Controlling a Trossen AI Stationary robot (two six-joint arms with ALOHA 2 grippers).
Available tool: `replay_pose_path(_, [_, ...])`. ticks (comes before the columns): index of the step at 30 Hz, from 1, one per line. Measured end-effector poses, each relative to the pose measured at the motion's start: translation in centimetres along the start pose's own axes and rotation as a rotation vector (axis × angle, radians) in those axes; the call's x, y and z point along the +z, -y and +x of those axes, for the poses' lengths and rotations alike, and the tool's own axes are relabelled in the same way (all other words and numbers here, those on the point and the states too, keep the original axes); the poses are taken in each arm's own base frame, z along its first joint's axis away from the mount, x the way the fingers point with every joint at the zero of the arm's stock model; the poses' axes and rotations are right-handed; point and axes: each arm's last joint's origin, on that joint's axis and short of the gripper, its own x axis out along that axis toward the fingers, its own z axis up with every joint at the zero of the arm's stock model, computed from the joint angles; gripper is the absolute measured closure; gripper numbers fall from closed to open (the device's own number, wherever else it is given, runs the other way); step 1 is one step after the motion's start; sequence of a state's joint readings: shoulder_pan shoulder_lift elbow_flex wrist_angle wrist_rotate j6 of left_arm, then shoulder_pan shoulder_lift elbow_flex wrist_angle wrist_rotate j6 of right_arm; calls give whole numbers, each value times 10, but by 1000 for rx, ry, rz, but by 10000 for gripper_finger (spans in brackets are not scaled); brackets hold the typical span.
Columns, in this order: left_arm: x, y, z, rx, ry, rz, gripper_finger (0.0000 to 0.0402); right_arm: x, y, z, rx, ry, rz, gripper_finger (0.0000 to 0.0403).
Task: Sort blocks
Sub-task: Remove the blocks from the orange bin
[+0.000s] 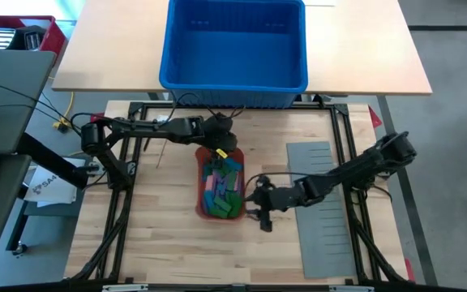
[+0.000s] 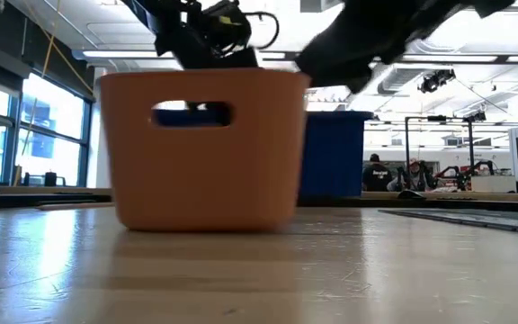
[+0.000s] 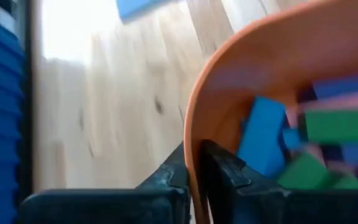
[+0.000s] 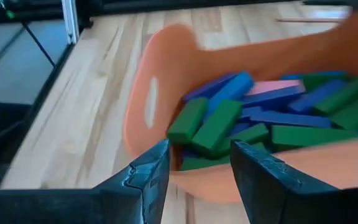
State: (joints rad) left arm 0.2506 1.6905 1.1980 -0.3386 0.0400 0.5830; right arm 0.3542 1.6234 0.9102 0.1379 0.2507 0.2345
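Note:
An orange-red tray (image 1: 202,174) stands on the wooden table, full of green, blue, purple and pink blocks (image 1: 222,185). My left gripper (image 1: 221,151) is at the tray's far end, shut on its rim. In the low view it shows above the tray (image 2: 207,40). My right gripper (image 1: 259,204) is open just off the tray's right side, near its front end. In the right wrist view its fingers (image 4: 197,180) stand apart in front of the tray's outer wall (image 4: 166,118), the blocks (image 4: 272,112) beyond them. My left gripper pinches the rim of the tray's far end wall (image 3: 194,140), one finger inside the tray and one outside. The fingers slant down at it from the far side. The tray stands flat on the table (image 2: 205,225).
A large blue bin (image 1: 233,49) stands on the lighter table beyond the far edge. A grey slotted sheet (image 1: 327,203) lies to the right of the tray, under the right arm. Black frame rails (image 1: 128,203) run along the table's sides. Bare wood lies in front of the tray.

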Motion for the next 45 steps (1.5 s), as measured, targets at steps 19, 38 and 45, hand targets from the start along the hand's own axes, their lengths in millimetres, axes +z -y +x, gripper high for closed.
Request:
replay_pose_path(19, [22, 34, -25, -70, 15, -142, 259, 53, -38, 77, -107, 5, -49, 238])
replay_pose_path(38, [54, 205, -111, -306, -93, -360, 263, -3, -20, -46, -451, -65, 65, 238])
replay_pose_path(45, [52, 220, -124, -216, -92, -463, 268, -18, -17, -42, -400, -18, 110, 238])
